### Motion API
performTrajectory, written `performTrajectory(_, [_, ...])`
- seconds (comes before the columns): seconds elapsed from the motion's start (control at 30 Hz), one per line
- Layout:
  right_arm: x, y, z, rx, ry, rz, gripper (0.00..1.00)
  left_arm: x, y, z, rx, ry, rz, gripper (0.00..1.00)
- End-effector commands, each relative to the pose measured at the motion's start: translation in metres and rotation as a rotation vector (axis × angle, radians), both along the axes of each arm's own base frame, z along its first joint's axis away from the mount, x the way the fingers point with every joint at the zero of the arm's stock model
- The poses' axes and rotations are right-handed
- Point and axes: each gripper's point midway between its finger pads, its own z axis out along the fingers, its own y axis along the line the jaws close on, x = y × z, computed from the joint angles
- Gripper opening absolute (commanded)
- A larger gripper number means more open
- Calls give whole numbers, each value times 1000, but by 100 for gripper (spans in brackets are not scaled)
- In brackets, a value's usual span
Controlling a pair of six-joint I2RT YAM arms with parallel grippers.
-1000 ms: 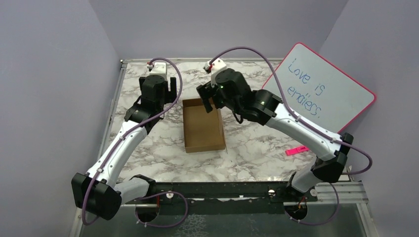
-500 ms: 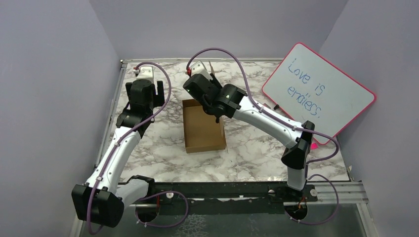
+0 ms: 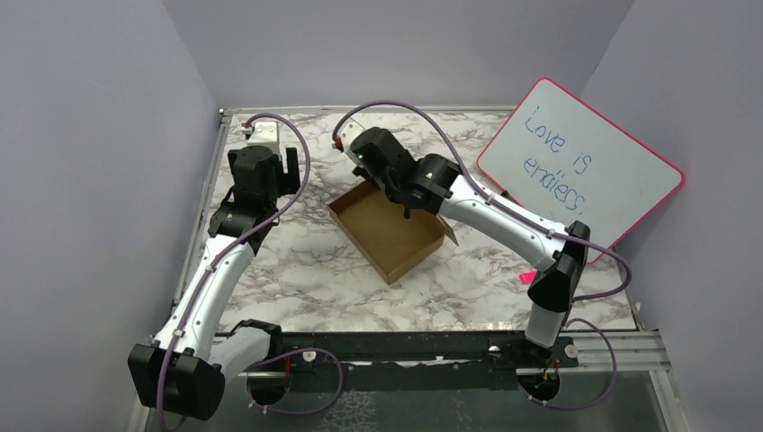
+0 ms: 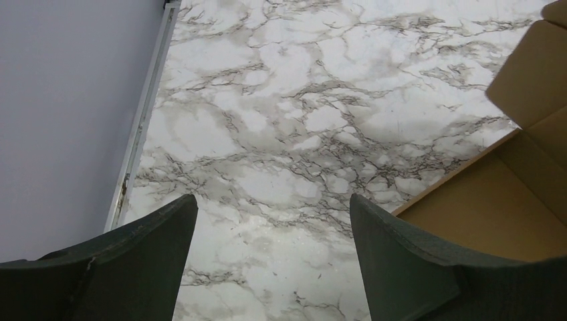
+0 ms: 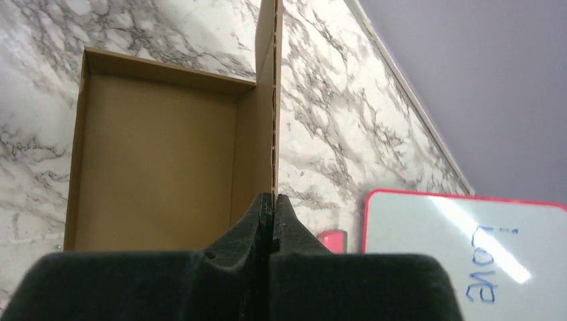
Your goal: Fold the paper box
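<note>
The paper box [image 3: 391,236] is a shallow open brown cardboard tray, lying turned at an angle in the middle of the marble table. My right gripper [image 3: 381,183] is at its far corner, shut on the edge of its raised lid. In the right wrist view that lid [image 5: 274,100] runs edge-on straight out from my shut right gripper [image 5: 273,196], with the box floor [image 5: 154,154] to its left. My left gripper [image 3: 290,171] hangs open over bare table to the left of the box. Its fingers [image 4: 394,247] hold nothing, and the paper box [image 4: 508,200] shows at the right.
A pink-rimmed whiteboard [image 3: 585,166] with blue writing leans against the right wall and also shows in the right wrist view as a whiteboard [image 5: 468,247]. A pink marker [image 3: 529,276] lies near its foot. A metal rail [image 4: 144,120] edges the table on the left.
The right gripper has shut on the box's raised lid, and the box has turned from square to diagonal. The left arm drew back left, then held still, open.
</note>
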Motion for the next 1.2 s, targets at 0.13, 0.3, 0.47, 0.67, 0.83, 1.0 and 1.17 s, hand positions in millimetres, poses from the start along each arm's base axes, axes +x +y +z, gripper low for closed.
performTrajectory(0.13, [11,13,41,168,23,440,1,-8,-9,20,-9,-80,-94,85])
performTrajectory(0.3, [4,15,47,136,7,619,1,-12,-16,28,15,-111,-165,85])
performTrajectory(0.47, [-5,18,44,117,38,787,1,-19,-30,33,50,-164,-285,86])
performTrajectory(0.67, [-15,25,38,89,50,922,1,-26,-33,35,118,-198,-355,88])
performTrajectory(0.83, [-18,25,39,107,37,984,1,-33,-36,40,151,-239,-395,88])
performTrajectory(1.0, [-12,23,37,110,17,945,13,-33,-44,37,152,-232,-454,84])
performTrajectory(1.17, [-15,17,55,167,14,885,31,-31,-58,34,146,-224,-540,81])
